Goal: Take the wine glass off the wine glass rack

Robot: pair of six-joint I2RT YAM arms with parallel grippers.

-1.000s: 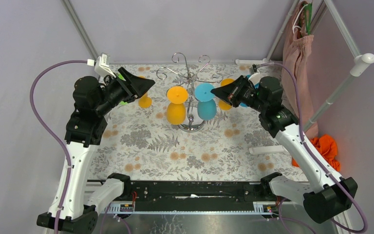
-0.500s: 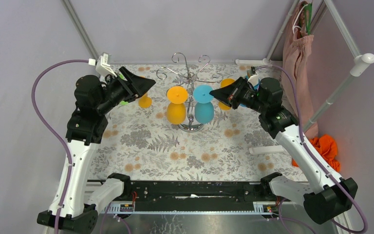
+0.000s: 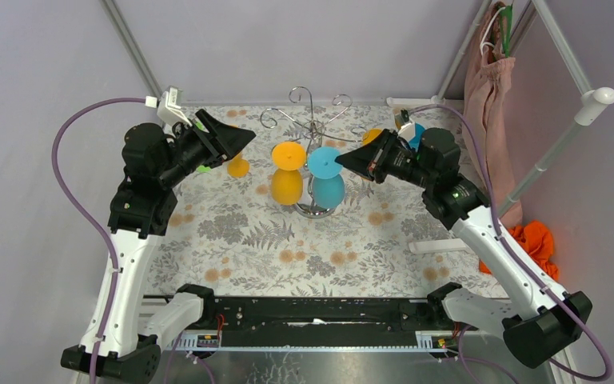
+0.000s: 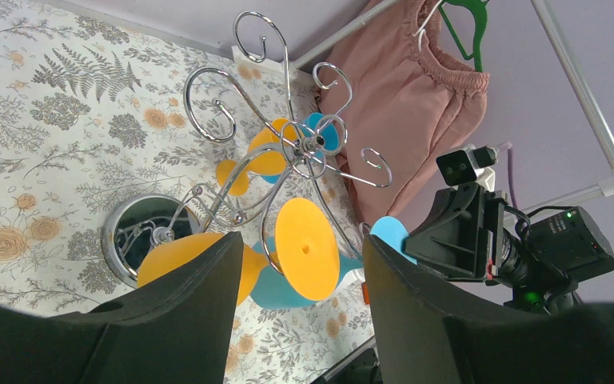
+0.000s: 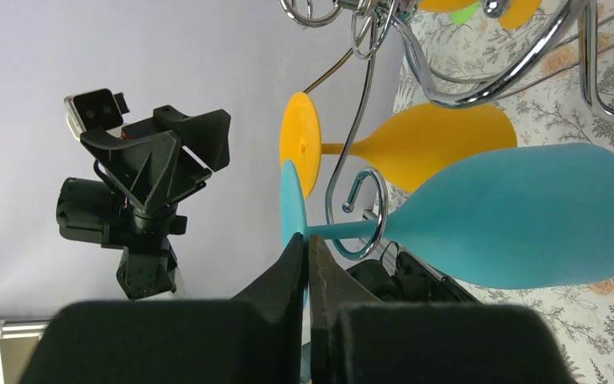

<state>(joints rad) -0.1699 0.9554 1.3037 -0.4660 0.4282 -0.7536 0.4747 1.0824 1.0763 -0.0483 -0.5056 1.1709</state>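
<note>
I have two arms at work here and one wine glass rack [image 4: 310,146], standing on its round shiny base on the flowered surface [image 3: 232,232] between them. Two glasses hang from its curled arms, bowls down and feet up, side by side: one orange wine glass [image 3: 288,172] and one blue wine glass [image 3: 326,182]. My right jaws [image 5: 305,240] are drawn narrow, pinching the thin rim of the blue glass's round foot. Its stem sits inside a scroll hook, so it is not yet off the rack. My left jaws [image 4: 302,244] stand wide apart with nothing between them, held in the air on the orange glass's side, apart from the rack. Behind my arms the top view shows four more coloured pieces, partly hidden: an orange shape [image 3: 238,166], a second orange shape [image 3: 372,136], a blue shape [image 3: 416,130] and a green shape; what they are I cannot tell
</note>
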